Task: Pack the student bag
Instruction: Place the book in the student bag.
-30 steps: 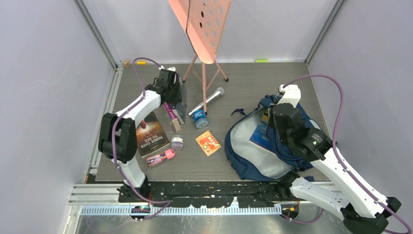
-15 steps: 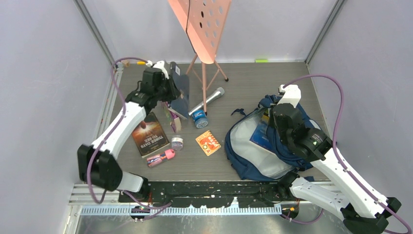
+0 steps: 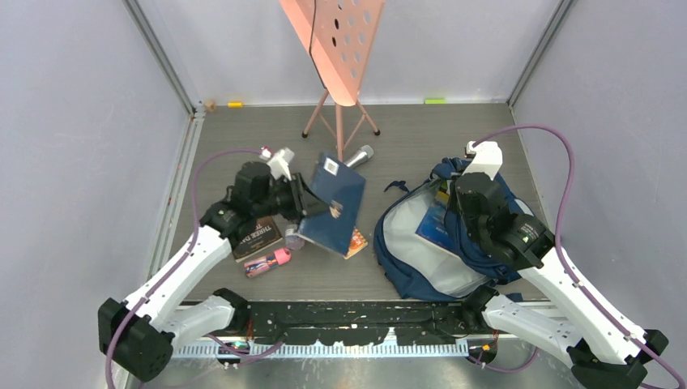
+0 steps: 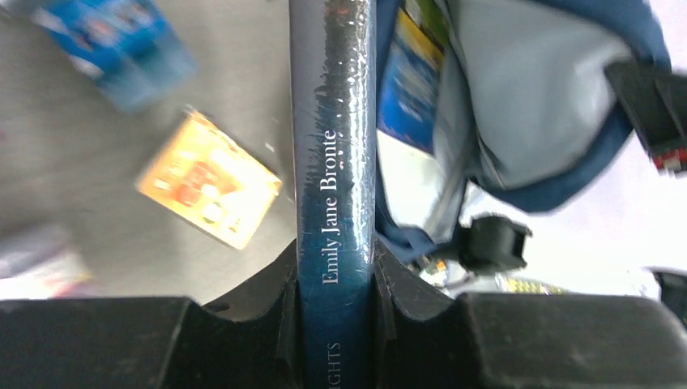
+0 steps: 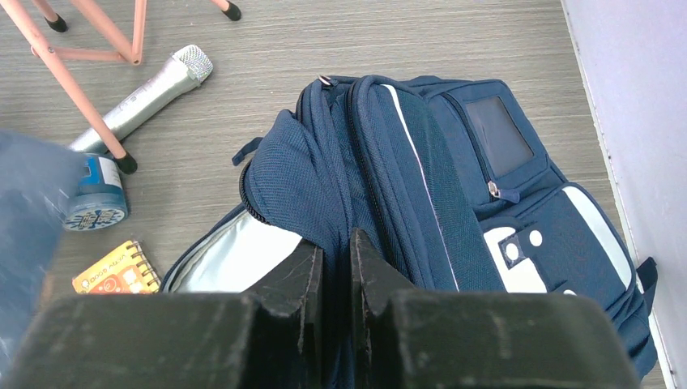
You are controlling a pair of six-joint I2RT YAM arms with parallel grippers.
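The student bag (image 3: 421,271) lies at the right of the table, navy blue, its main pocket gaping and its pale grey lining (image 5: 231,255) showing. A blue book (image 3: 432,228) rests inside it. My right gripper (image 5: 336,243) is shut on a fold of the bag's upper fabric and holds the mouth up. My left gripper (image 4: 334,259) is shut on the spine of a dark blue hardback book (image 3: 334,203), which hangs tilted above the table just left of the bag's opening. In the left wrist view the spine (image 4: 334,146) reads "Emily Jane Bronte".
An orange music stand (image 3: 336,49) rises at the back centre, with a silver microphone (image 5: 146,97) and a blue tin (image 5: 96,198) near its feet. An orange notebook (image 4: 209,180), a brown book (image 3: 258,235) and a pink item (image 3: 267,262) lie at front left.
My left arm has lifted the dark blue book from the back left and swung it right and nearer, up to the bag's opening. The right arm and the bag have not moved.
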